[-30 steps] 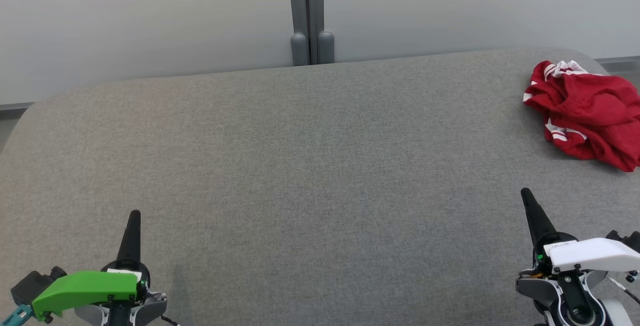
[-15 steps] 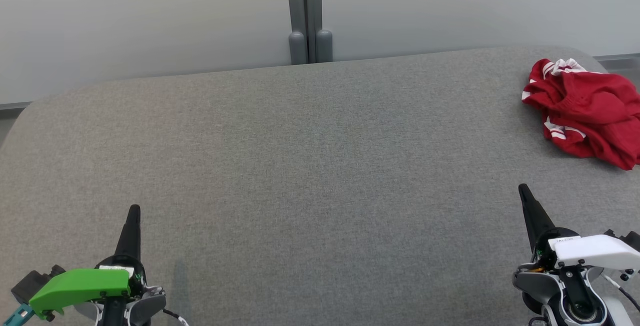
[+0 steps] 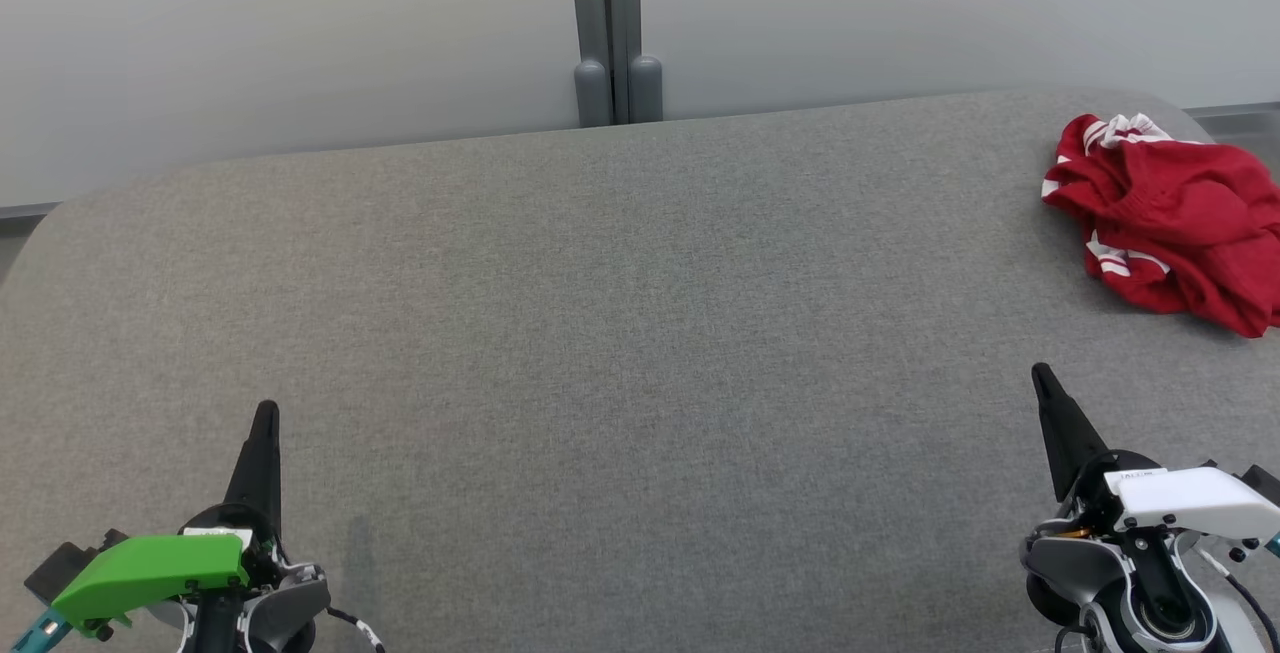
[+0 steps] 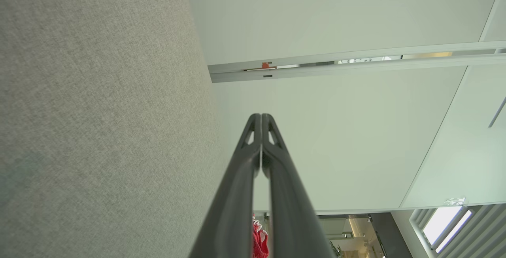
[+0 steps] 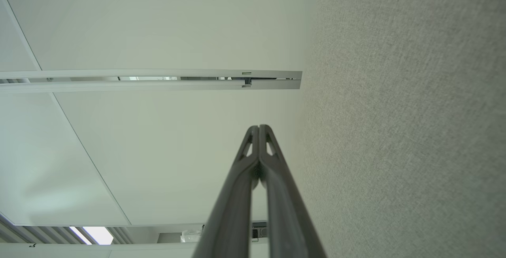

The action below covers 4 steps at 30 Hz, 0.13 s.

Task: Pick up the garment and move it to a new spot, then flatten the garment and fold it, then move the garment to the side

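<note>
A crumpled red garment (image 3: 1172, 222) with white stripes lies at the far right of the grey fabric surface (image 3: 620, 313). My left gripper (image 3: 265, 411) is at the lower left, shut and empty, far from the garment. At the lower right my right gripper (image 3: 1040, 373) is shut and empty too, well below the garment. In the left wrist view the left gripper (image 4: 261, 116) has its fingertips pressed together, and a sliver of the red garment (image 4: 259, 243) shows between the finger bases. The right wrist view shows the right gripper (image 5: 259, 127) with its tips touching.
A pale wall rises behind the surface, with a grey vertical post (image 3: 606, 28) at its middle. The surface's far edge curves down at both corners. The garment lies close to the right edge.
Both grippers have shifted slightly up the head view and the whole scene has drifted a little, so the camera moved. The garment lies as before.
</note>
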Available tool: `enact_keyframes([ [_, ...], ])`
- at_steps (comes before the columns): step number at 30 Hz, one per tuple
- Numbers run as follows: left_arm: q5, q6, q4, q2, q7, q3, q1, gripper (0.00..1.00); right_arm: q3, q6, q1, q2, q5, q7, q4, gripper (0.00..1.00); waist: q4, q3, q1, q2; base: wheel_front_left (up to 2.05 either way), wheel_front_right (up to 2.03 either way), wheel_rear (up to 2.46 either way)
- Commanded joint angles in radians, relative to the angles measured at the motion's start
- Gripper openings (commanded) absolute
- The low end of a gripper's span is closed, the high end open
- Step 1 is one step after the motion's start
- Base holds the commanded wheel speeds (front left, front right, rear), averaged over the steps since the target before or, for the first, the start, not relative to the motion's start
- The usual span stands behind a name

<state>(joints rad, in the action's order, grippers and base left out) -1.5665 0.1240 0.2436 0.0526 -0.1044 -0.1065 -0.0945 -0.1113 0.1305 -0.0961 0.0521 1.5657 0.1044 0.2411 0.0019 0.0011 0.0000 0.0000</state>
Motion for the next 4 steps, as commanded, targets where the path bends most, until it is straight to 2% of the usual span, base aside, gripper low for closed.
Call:
enact_keyframes([
  [1,-0.020,0.007,0.001,0.000,-0.005,-0.007,-0.019,0.00,-0.003,0.000,-0.015,0.000,0.019,0.006,0.002,0.00,0.000,0.000,0.0000,0.0000,0.00,0.00,0.00],
  [4,-0.040,0.009,0.002,-0.003,-0.009,-0.010,-0.021,0.00,-0.004,0.000,-0.017,-0.002,0.038,0.011,0.004,0.00,-0.001,0.001,0.0000,0.0000,0.00,0.00,0.00],
])
